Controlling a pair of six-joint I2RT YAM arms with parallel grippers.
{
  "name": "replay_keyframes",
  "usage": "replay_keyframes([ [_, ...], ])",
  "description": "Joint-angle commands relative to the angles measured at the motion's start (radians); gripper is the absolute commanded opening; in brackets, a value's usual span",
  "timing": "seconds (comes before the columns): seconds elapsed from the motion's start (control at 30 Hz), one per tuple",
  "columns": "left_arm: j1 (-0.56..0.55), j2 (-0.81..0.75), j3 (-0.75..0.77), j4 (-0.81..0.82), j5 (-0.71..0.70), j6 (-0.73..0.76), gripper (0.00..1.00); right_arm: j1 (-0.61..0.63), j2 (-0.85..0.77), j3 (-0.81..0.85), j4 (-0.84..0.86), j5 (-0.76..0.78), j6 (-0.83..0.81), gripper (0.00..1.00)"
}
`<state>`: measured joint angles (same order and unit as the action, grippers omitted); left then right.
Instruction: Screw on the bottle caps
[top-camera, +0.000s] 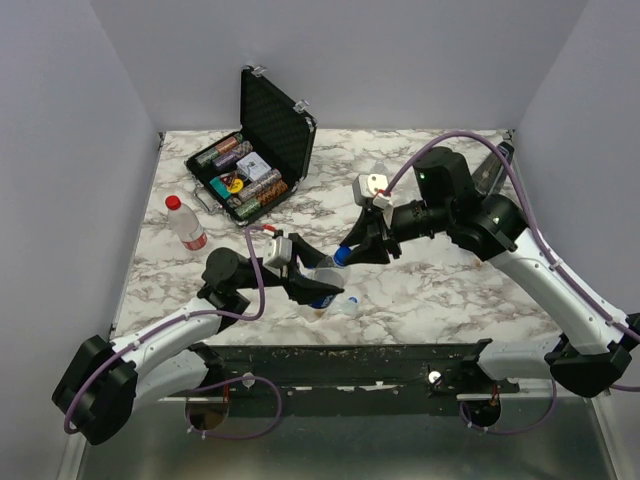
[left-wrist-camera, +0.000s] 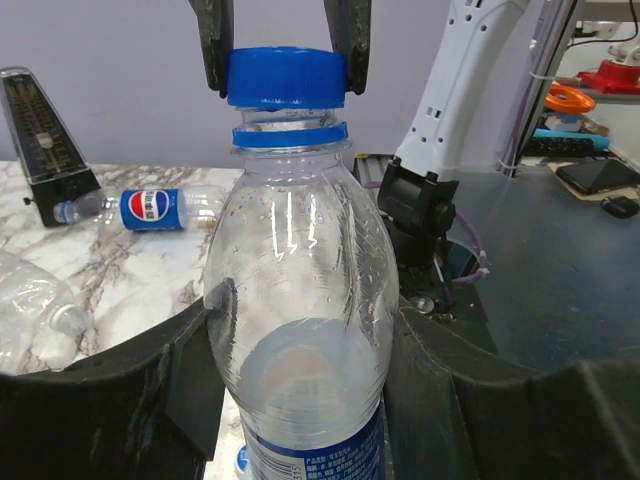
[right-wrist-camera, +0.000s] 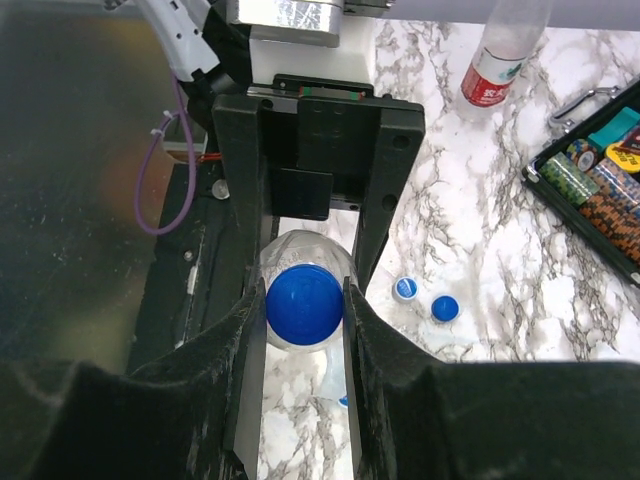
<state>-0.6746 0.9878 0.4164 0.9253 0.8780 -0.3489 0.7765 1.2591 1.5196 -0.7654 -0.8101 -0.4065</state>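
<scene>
Snugly between right fingers (right-wrist-camera: 356, 325), blue cap (right-wrist-camera: 304, 303), bottle (left-wrist-camera: 300, 290) in left fingers (left-wrist-camera: 120, 400)

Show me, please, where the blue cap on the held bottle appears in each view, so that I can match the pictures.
Top external: the blue cap is near the centre, where the two arms meet.
Left wrist: the cap is at top centre, on the bottle's neck.
Right wrist: the cap is at the centre, seen end-on.
Shared landmark: the clear bottle that carries it shows in all three views.
</scene>
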Motion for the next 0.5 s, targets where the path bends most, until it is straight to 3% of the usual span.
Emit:
replay_keyframes([
  [0.0, 0.004, 0.017, 0.028, 0.170, 0.059, -0.032, 0.00, 0.003, 0.066, 0.013, -0.159, -0.049, -0.084, 0.06],
  [0.2, 0.004, 0.014, 0.039, 0.118, 0.081, -0.001, 0.00, 0.003, 0.131, 0.059, -0.226, -0.074, -0.141, 0.06],
  [0.47, 0.009, -0.075, -0.017, 0.115, -0.071, 0.073, 0.00, 0.001, 0.117, -0.015, -0.128, -0.018, -0.068, 0.05],
])
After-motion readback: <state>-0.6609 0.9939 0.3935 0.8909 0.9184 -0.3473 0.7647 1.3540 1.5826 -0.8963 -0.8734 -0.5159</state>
